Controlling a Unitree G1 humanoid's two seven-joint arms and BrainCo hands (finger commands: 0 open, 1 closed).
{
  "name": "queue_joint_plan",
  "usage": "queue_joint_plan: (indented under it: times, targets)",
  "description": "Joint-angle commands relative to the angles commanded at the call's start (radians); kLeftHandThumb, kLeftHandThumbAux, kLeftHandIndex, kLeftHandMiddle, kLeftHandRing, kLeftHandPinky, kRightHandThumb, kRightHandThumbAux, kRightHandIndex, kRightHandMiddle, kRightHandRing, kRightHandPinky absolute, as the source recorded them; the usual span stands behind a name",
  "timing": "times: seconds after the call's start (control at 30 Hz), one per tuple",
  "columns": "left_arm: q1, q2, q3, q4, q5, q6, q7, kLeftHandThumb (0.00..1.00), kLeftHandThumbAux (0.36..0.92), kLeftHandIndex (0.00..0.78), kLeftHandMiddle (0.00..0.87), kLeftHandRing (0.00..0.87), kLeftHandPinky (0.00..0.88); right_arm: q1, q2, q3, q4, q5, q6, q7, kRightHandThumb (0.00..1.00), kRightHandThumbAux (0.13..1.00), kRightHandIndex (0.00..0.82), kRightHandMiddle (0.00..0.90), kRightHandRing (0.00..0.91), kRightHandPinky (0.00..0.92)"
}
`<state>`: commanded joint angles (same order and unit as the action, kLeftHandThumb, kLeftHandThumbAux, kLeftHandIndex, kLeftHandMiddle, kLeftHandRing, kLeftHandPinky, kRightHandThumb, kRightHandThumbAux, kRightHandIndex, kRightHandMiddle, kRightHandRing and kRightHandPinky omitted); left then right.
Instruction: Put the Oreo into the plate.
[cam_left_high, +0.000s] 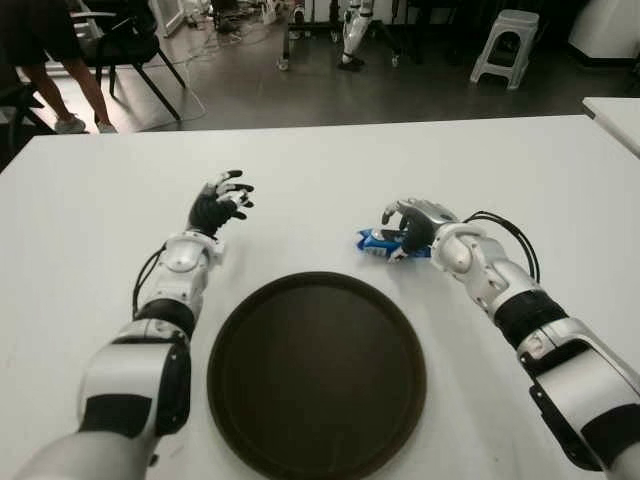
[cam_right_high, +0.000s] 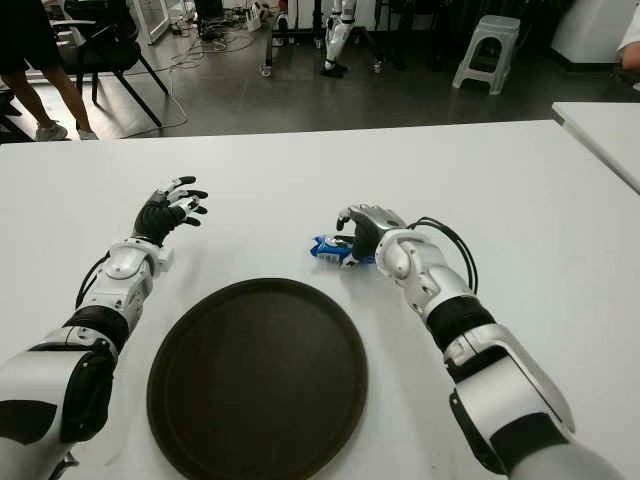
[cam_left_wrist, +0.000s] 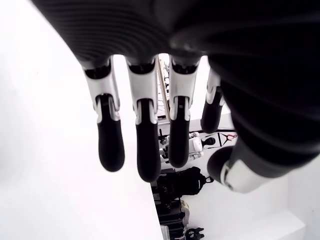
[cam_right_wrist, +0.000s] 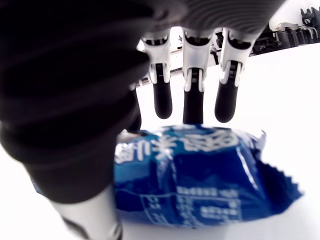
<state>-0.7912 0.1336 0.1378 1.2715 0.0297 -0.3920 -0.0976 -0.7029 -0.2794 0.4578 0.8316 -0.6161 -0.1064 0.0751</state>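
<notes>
A blue Oreo packet (cam_left_high: 375, 243) lies on the white table (cam_left_high: 320, 170), just beyond the far right rim of a round dark plate (cam_left_high: 316, 380). My right hand (cam_left_high: 408, 225) is down over the packet's right end. In the right wrist view the packet (cam_right_wrist: 200, 175) sits under the palm, the fingers (cam_right_wrist: 192, 100) reach past it without closing, and the thumb is beside its end. My left hand (cam_left_high: 222, 203) is raised with fingers spread, beyond the plate's left side, holding nothing. Nothing lies in the plate.
Beyond the table's far edge are a person's legs (cam_left_high: 60, 80), a black chair (cam_left_high: 130, 40) and a grey stool (cam_left_high: 505, 45). The corner of a second white table (cam_left_high: 615, 115) shows at the right.
</notes>
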Motion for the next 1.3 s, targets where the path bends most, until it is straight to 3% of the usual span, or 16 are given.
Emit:
queue_joint_plan:
  times: [0.4,0.7,0.9,1.07,1.3]
  targets:
    - [0.000,-0.002,-0.001,-0.003,0.001,0.005,-0.001,0.201,0.651,0.189,0.328,0.401,0.451,0.049,-0.031,-0.002,-0.100,0.001,-0.001,0.037,0.000,0.832,0.265,0.272,0.259,0.217]
    - [0.001,-0.003,-0.007,-0.007,0.006,0.003,0.000,0.192,0.662,0.187,0.329,0.402,0.443,0.074,-0.061,0.008,-0.162,-0.015,-0.011,0.064,0.000,0.823,0.228,0.250,0.240,0.217]
    - [0.000,-0.006,-0.004,-0.009,0.001,0.007,-0.006,0.201,0.665,0.192,0.339,0.414,0.455,0.087,-0.081,0.018,-0.184,-0.027,-0.050,0.063,0.000,0.839,0.285,0.272,0.263,0.250]
    - [0.001,-0.007,-0.006,-0.010,0.003,0.008,-0.006,0.181,0.644,0.181,0.329,0.404,0.442,0.099,-0.092,0.020,-0.202,-0.032,-0.072,0.069,0.000,0.841,0.240,0.230,0.218,0.194]
    - [0.001,-0.008,-0.007,-0.011,0.005,0.009,-0.002,0.190,0.658,0.183,0.339,0.412,0.438,0.113,-0.099,0.011,-0.223,-0.029,-0.090,0.082,0.000,0.837,0.214,0.208,0.200,0.193]
